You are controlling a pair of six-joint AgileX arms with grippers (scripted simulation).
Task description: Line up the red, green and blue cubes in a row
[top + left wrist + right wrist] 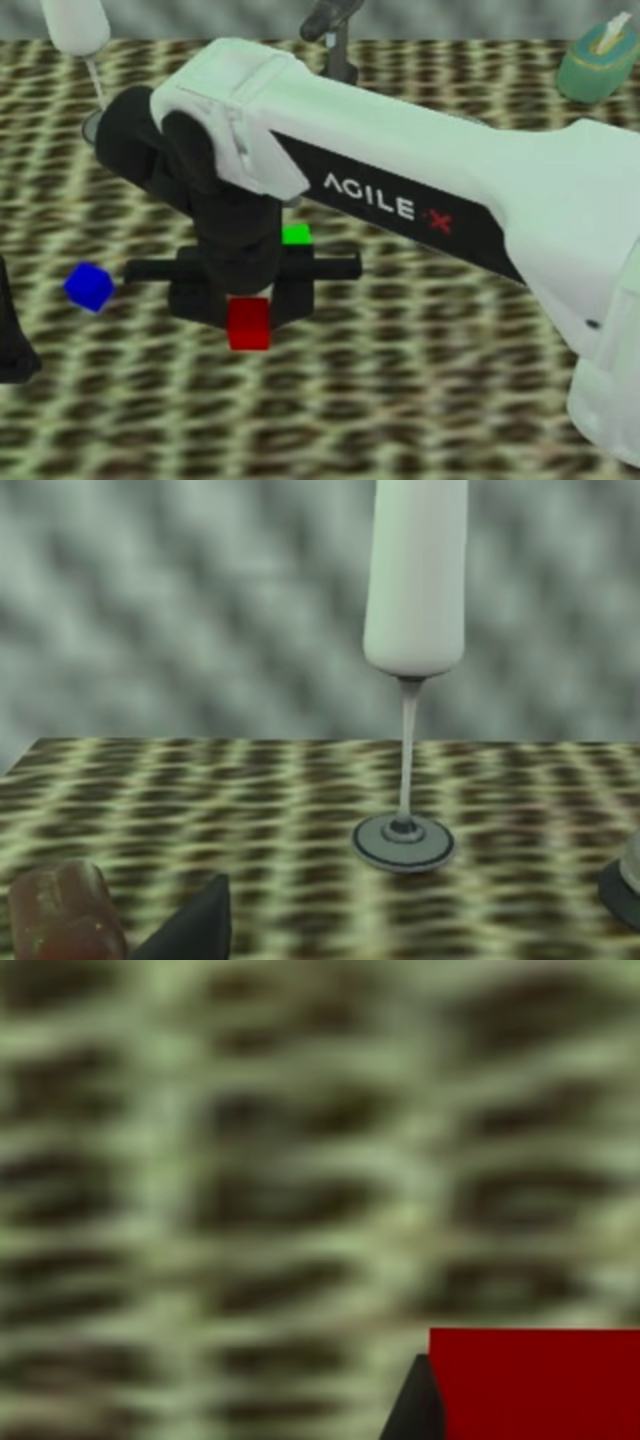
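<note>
My right arm reaches across the table to left of centre. Its gripper (248, 312) points down and is shut on the red cube (248, 323), low over the table. The right wrist view shows one dark fingertip (412, 1410) pressed against the red cube (535, 1385); the other finger is hidden. The green cube (296, 235) peeks out just behind the gripper, mostly covered by the wrist. The blue cube (89, 287) sits alone to the left, apart from the gripper. My left gripper (12, 345) is parked at the left edge, open, with one fingertip (200, 920) showing.
A tall white stemmed glass (78, 30) stands at the back left, its round foot (403, 842) on the woven mat. A teal container (600, 60) sits at the back right and a dark object (335, 30) at the back centre. A brownish-red object (60, 910) lies beside the left gripper.
</note>
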